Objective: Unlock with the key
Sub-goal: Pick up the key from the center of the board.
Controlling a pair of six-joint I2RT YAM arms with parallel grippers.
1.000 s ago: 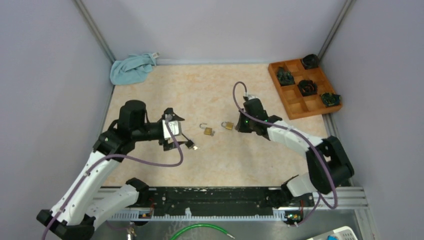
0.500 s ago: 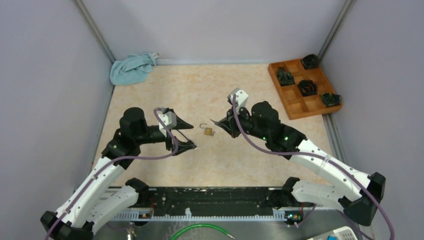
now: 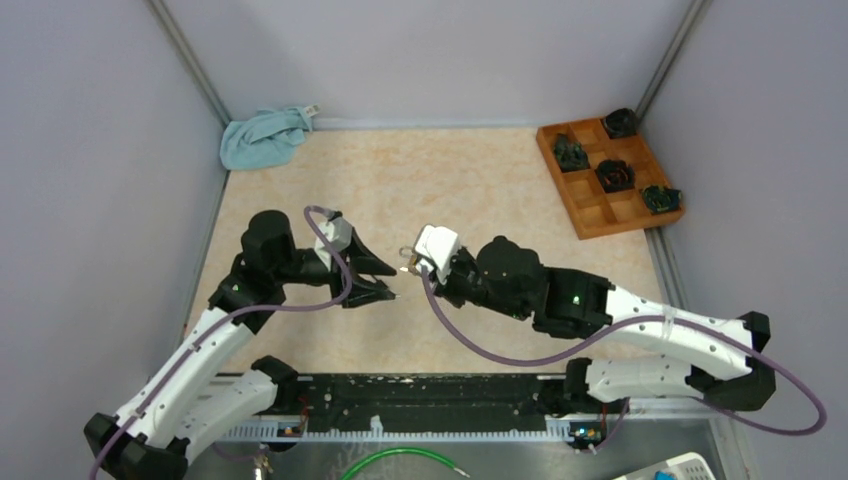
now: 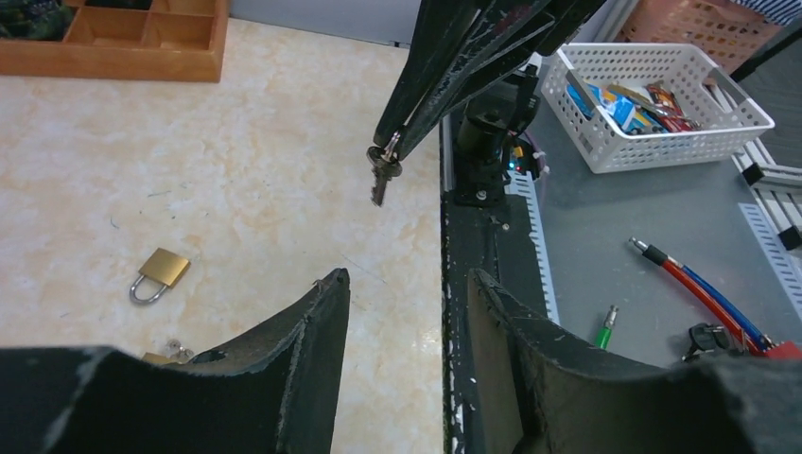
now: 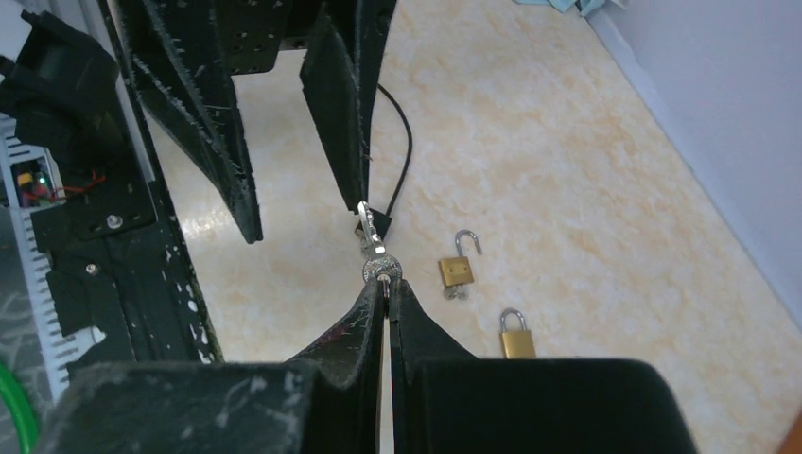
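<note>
Pinching a small silvery key (image 5: 374, 241) by its head, right pincer (image 5: 386, 288), left pincer (image 4: 407, 279) spread, brass padlock (image 5: 458, 270) apparently unshackled.

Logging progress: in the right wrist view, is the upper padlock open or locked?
Open. The padlock has its shackle swung out, with one leg free of the body.

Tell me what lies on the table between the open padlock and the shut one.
A small silvery key: the right wrist view shows it just below the open padlock, towards the shut padlock. The key in the right gripper points ahead.
</note>
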